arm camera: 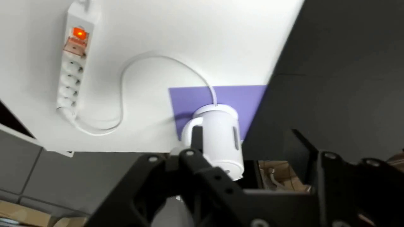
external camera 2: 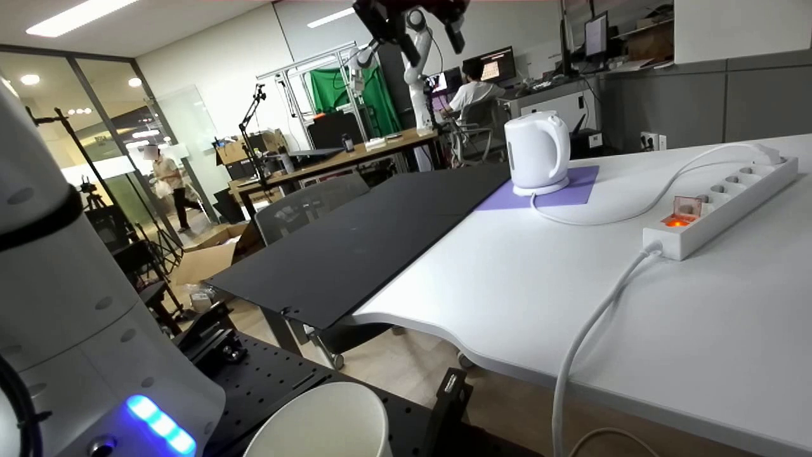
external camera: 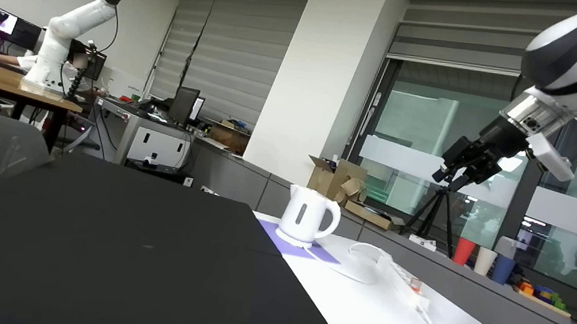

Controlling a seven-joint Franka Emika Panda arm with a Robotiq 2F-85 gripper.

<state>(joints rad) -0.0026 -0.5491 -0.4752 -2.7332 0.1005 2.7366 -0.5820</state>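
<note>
Closest to the wrist camera, the black hand (arm camera: 248, 138) hangs in the air, jaws spread apart, higher than the white kettle (external camera 2: 526, 152) and well apart from it. That kettle stands upright on a purple sheet (external camera 2: 580, 181) on the white counter (external camera 2: 507, 279), beside a black panel (external camera 2: 393, 222). Its white cord (external camera 2: 593, 223) runs across the counter to a white power strip (external camera 2: 729, 211), whose small switch (external camera 2: 677, 222) glows orange.

One kettle (external camera 2: 530, 152), one power strip (external camera 2: 729, 209)
</note>
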